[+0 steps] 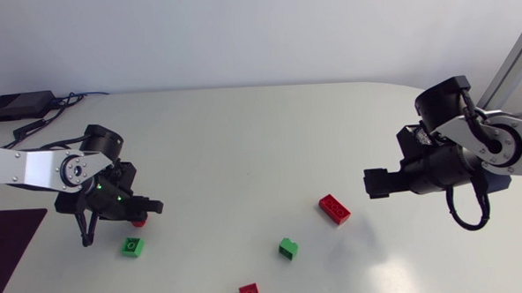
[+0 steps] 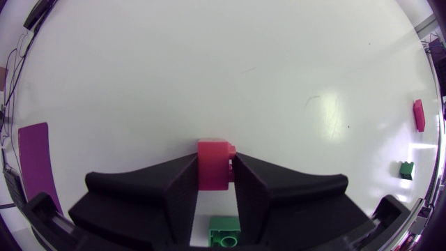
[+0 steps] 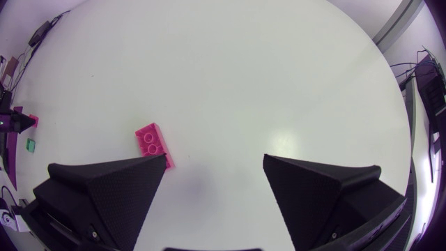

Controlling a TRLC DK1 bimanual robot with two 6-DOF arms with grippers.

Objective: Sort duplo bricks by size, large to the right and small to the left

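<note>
Bright, even light from above; the glossy white desk (image 2: 327,118) carries pale glare patches and faint, soft shadows.

Pinching a small red brick (image 2: 213,164) with the left gripper (image 2: 214,176), one wide black finger (image 2: 178,202) pressing on each side of it. Poking the top of the red brick out just past the fingertips. Half hiding a green brick (image 2: 224,233) down under the gripper, in the gap between the fingers and behind the red one. Looking out across the white table (image 2: 209,70). Showing a long red brick (image 2: 418,114) lying far off ahead and to one side, with a little green brick (image 2: 406,169) sitting near it but not touching it. Showing a purple mat (image 2: 36,160) lying flat, away on the other side of the gripper.
</note>
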